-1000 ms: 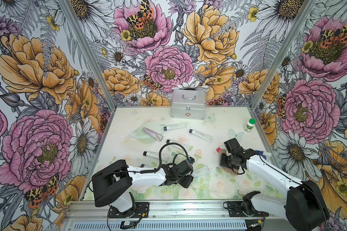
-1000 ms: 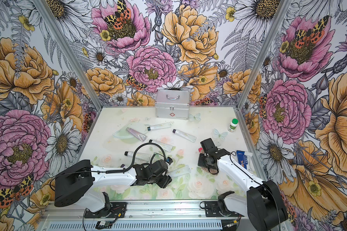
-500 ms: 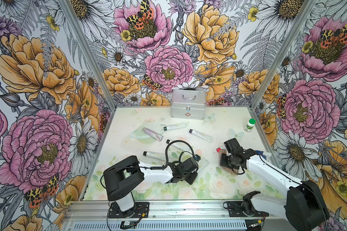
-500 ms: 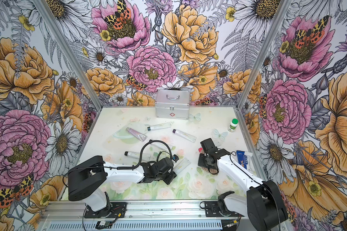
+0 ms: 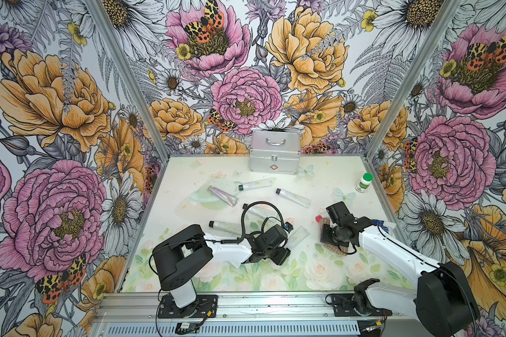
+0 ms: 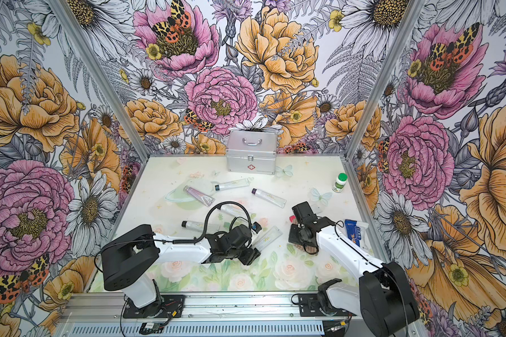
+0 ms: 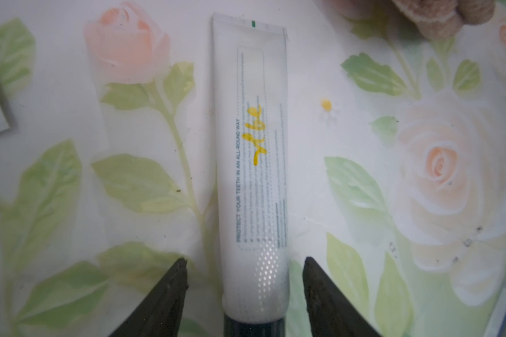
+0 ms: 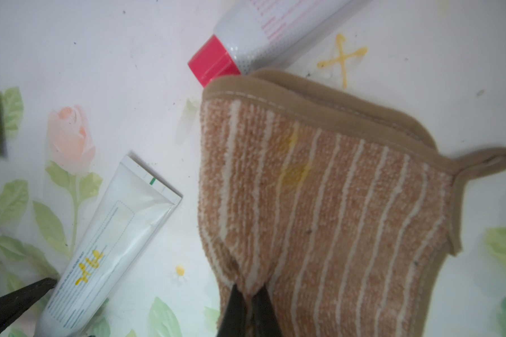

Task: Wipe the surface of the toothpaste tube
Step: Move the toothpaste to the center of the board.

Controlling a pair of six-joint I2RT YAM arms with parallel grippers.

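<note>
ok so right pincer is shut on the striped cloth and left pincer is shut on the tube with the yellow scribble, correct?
No: the left pincer is open, straddling the tube with a gap on each side, as the left wrist view shows. The right pincer is indeed shut on the striped cloth.

A staged robot test cell: three flower-printed walls (image 5: 246, 96) meet at bare aluminium posts (image 5: 127, 78), and two arm bases (image 5: 202, 306) sit bolted to a metal rail (image 5: 275, 305) along the rose-printed counter (image 5: 319, 271).
</note>
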